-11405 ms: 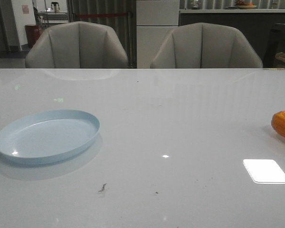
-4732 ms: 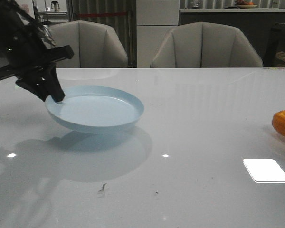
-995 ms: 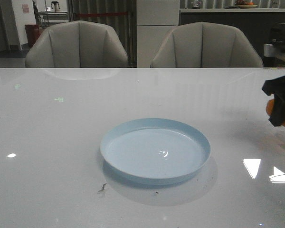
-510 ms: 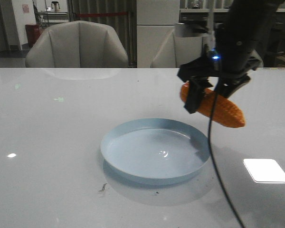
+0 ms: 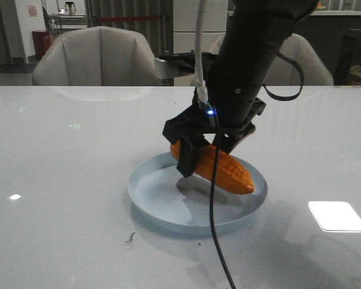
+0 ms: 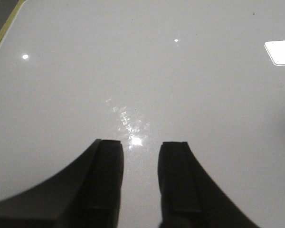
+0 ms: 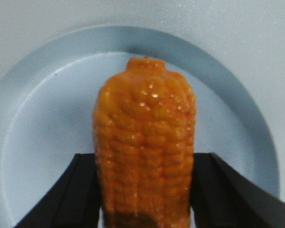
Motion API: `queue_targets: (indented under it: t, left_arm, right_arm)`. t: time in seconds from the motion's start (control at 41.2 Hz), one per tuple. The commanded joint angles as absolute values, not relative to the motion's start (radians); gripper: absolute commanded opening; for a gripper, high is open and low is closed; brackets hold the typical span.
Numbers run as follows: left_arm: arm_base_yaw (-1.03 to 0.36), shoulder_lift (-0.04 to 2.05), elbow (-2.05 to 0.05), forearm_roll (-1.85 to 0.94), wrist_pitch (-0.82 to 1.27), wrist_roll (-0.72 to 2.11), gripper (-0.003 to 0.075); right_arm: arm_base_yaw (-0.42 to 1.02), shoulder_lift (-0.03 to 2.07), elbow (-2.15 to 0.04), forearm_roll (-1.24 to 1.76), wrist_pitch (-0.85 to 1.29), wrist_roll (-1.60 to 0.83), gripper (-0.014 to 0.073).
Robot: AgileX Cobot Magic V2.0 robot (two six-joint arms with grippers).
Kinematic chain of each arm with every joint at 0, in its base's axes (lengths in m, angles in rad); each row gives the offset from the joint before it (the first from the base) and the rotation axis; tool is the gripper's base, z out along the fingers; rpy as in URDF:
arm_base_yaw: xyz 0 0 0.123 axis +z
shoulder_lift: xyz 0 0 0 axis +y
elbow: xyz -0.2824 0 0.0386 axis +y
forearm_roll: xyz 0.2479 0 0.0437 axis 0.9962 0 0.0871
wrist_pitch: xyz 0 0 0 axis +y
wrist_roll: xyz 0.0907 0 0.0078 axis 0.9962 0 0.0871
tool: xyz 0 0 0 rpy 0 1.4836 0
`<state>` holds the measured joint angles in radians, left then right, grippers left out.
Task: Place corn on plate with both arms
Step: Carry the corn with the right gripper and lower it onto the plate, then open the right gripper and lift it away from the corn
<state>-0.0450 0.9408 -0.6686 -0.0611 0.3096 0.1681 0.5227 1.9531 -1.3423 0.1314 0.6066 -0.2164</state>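
The pale blue plate (image 5: 150, 195) sits on the white table at centre front. My right gripper (image 5: 203, 153) is shut on the orange-yellow corn (image 5: 225, 170) and holds it over the plate, tapered end pointing right and down, close to the plate's surface. In the right wrist view the corn (image 7: 145, 142) stands between the two black fingers (image 7: 80, 190), with the plate (image 7: 33, 133) below it. My left gripper (image 6: 140, 154) is open and empty over bare table; it does not show in the front view.
Two grey chairs (image 5: 99, 57) stand behind the table's far edge. A black cable (image 5: 213, 241) hangs from the right arm across the plate's front. A bright light patch (image 5: 337, 215) lies on the table at the right.
My right arm has carried the corn left and down, from above the plate's right rim to low over the plate. The plate has not moved.
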Motion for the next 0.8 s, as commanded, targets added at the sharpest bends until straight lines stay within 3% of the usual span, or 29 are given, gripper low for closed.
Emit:
queue_targets:
  t: [0.0, 0.17, 0.534, 0.777]
  left_arm:
    - [-0.044, 0.925, -0.697, -0.073, 0.229, 0.161, 0.0281]
    - [-0.044, 0.925, -0.697, -0.073, 0.229, 0.161, 0.0281]
    - [-0.044, 0.925, -0.697, -0.073, 0.231, 0.161, 0.0281]
    - [-0.044, 0.925, -0.697, -0.073, 0.233, 0.161, 0.0281]
  right_arm:
    - [0.527, 1.910, -1.373, 0.142, 0.563, -0.226, 0.0477]
    - [0.527, 1.911, -1.373, 0.154, 0.530, -0.226, 0.0537]
    - [0.526, 1.887, -1.392, 0.204, 0.524, -0.225, 0.0533]
    - [0.476, 1.750, -1.430, 0.201, 0.534, -0.225, 0.0533]
